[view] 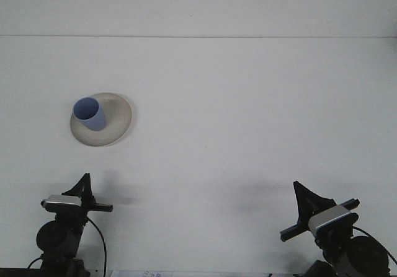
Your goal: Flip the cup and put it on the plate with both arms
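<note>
well, the blue cup (87, 114) stood upright on the plate (118, 123), job looked done; left gripper (82, 193) and right gripper (304, 212) sat low, well apart, both closed.

Single front view, set high behind the robot, faces forward and down over the white desk (248, 116), both arms at the bottom edge.
</note>
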Robot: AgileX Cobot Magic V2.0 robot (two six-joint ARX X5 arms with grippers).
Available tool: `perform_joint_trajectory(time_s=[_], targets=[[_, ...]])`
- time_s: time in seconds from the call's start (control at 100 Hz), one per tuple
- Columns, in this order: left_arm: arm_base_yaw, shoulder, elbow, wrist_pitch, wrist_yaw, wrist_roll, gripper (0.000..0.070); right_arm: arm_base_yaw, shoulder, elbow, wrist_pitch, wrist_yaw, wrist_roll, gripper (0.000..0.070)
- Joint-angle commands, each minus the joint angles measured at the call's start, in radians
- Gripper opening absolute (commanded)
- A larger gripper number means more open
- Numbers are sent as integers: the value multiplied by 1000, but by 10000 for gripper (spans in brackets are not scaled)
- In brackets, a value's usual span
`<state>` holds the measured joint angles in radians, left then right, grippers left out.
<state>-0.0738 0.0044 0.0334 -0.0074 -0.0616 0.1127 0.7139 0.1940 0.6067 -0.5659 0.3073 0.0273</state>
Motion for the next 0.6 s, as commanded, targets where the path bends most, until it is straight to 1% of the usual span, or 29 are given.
perform_joint_trajectory(time_s=[0.0,0.45,0.48,0.54,0.57,0.59], targets=[[2,-2,-19,10,0,-10,15,9,2,3,12,-2,10,6],[2,-2,-19,10,0,-10,15,9,2,3,12,-3,9,7],[2,-2,-19,10,0,-10,15,9,2,3,8,0,-19,6],[2,-2,-19,10,0,-10,15,9,2,3,2,40,-138,7],[2,-2,-19,10,0,-10,15,6,2,3,4,57,-164,7],[2,-2,-19,10,0,-10,15,3,2,3,6,66,-168,6]])
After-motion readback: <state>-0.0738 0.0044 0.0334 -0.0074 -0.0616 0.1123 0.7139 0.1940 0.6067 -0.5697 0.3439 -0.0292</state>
